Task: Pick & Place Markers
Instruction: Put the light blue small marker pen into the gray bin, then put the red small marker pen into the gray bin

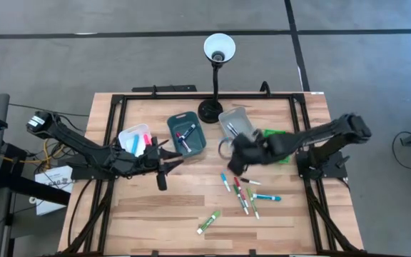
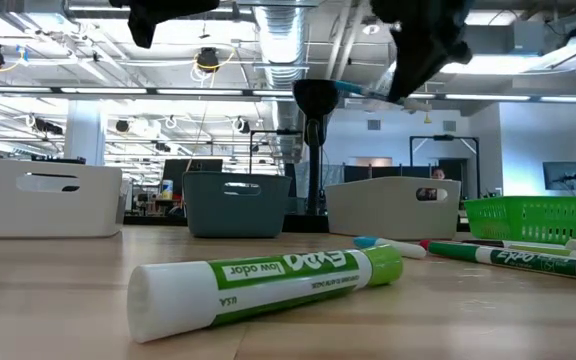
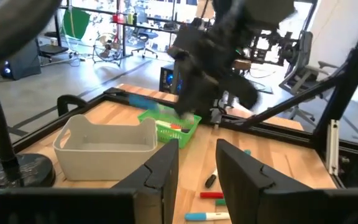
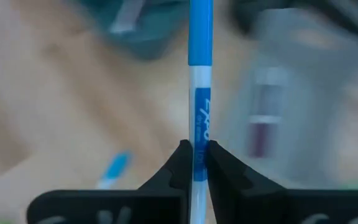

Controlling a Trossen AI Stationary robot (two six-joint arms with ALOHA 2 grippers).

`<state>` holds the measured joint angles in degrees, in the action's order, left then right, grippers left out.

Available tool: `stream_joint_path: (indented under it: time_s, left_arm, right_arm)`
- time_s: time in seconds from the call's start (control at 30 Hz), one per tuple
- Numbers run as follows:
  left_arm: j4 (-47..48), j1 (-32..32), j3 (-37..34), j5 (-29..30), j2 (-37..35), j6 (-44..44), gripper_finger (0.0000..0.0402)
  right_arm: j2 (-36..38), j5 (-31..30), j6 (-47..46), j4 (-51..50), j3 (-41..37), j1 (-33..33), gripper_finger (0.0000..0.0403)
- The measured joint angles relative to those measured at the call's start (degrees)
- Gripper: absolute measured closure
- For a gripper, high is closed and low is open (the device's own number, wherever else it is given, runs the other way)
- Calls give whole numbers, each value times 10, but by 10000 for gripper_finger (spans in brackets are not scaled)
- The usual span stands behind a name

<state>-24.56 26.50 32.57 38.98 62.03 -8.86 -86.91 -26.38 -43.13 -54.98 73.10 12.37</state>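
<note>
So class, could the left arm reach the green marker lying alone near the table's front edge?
Probably yes: the left end effector holds nothing, and bare wood lies between it and the green marker; the right arm is off over the bins.

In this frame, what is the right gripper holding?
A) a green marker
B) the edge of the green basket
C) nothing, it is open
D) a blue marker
D: the right wrist view shows the right gripper shut on a blue marker, with the white barrel pinched between its fingers.
</note>
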Motion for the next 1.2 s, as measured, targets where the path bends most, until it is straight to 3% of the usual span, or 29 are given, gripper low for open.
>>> stream_joint_path:
  time_s: [0.1,0.23,0.5,0.57,0.87,1.2]
  left_arm:
    - [0,0,0,0,-1,0,298]
    - [-1,0,0,0,-1,0,298]
    - [-1,0,0,0,-1,0,298]
    - [-1,0,0,0,-1,0,298]
    - [1,1,0,0,-1,0,298]
    - [1,1,-1,0,-1,0,298]
  right_arm:
    - [13,-28,1,-41,0,-49,390]
    - [4,-18,29,-34,0,-120,391]
    - [-94,97,66,-30,-1,-245,402]
    - [-117,99,85,-19,-1,-263,402]
    - [-167,114,139,33,0,-291,403]
    - [-133,114,162,46,0,-264,401]
